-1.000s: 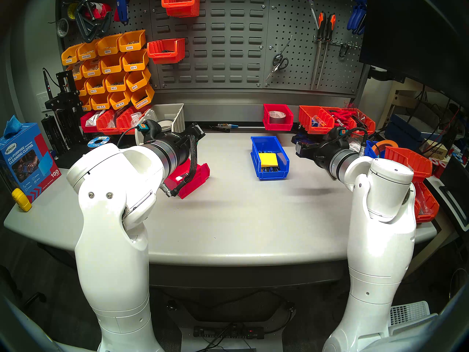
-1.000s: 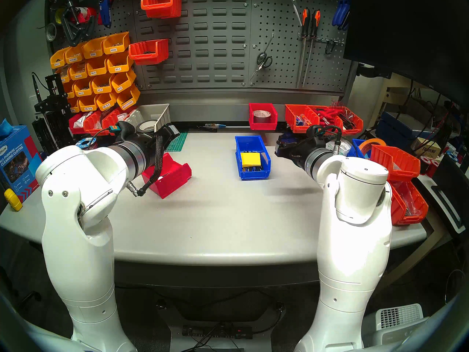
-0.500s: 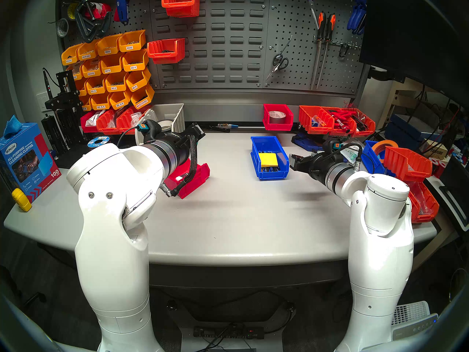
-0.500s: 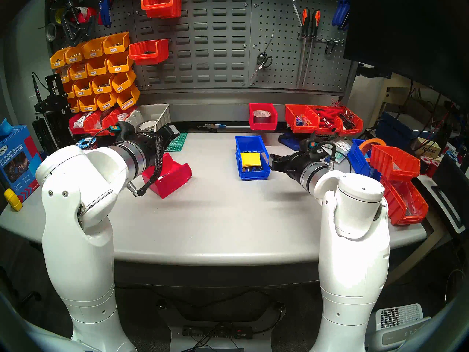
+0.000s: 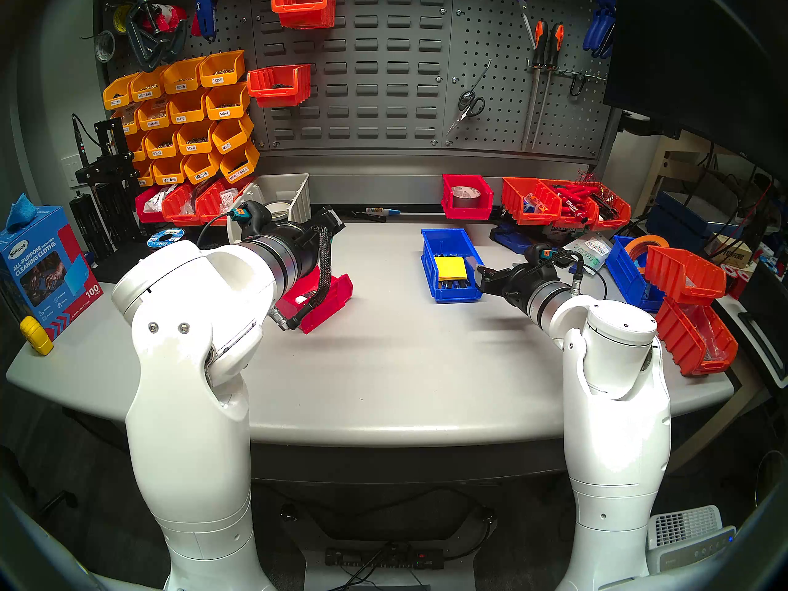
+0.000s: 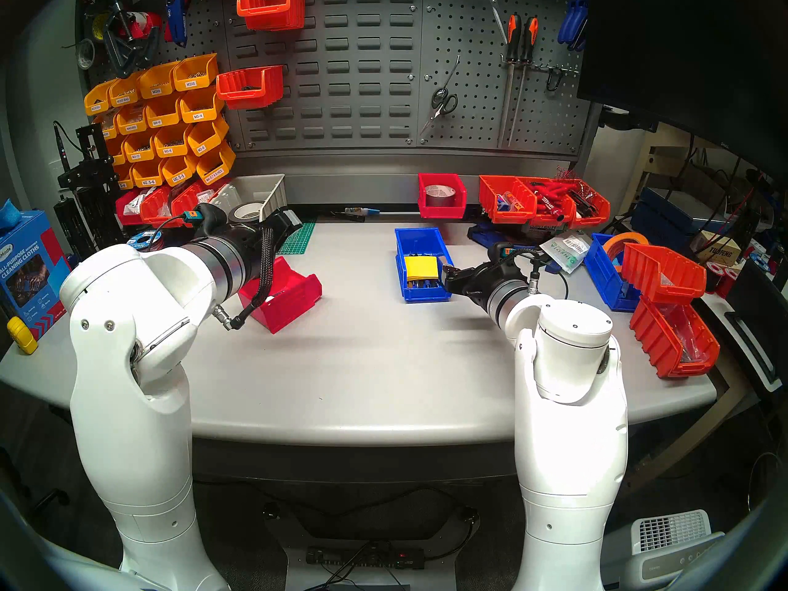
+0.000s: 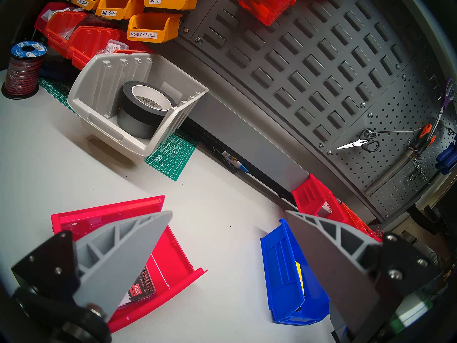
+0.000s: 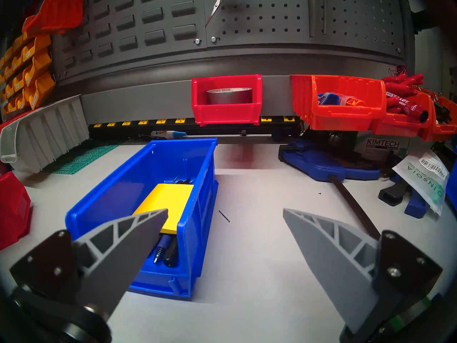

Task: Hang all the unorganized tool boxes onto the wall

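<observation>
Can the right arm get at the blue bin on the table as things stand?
Probably yes. The right gripper is open beside the blue bin, one finger close to its side wall, with only bare table around it.

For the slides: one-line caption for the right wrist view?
Open right gripper beside the blue bin on the table.

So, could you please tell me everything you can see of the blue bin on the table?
The blue bin is an open-top, glossy plastic box with ribbed sides and a thick rim. It stands upright on the grey table, apart from the wall. Inside lie a yellow pad and dark pens beneath it. The open right gripper sits at its right front corner; whether it touches is unclear.
</observation>
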Robot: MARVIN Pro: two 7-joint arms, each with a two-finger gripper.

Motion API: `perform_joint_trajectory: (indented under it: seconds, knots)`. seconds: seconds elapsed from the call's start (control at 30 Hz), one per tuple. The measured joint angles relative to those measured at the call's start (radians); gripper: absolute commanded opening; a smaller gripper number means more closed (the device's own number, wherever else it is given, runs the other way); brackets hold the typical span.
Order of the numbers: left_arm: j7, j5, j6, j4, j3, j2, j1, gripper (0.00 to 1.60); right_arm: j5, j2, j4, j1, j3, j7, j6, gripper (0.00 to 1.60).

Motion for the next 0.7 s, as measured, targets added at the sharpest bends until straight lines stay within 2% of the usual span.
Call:
perform_joint_trajectory:
  seconds: [0.43,0.7]
  knots:
    - [0.000,0.000,0.000,0.000,0.000,0.000,0.000,1.60,-0.027,-0.028,0.055,0.043,-0.023,-0.054,-0.013,1.60]
    - [0.000,0.000,0.000,0.000,0.000,0.000,0.000,1.60,-0.034,-0.035,0.059,0.043,-0.036,-0.064,-0.027,1.60]
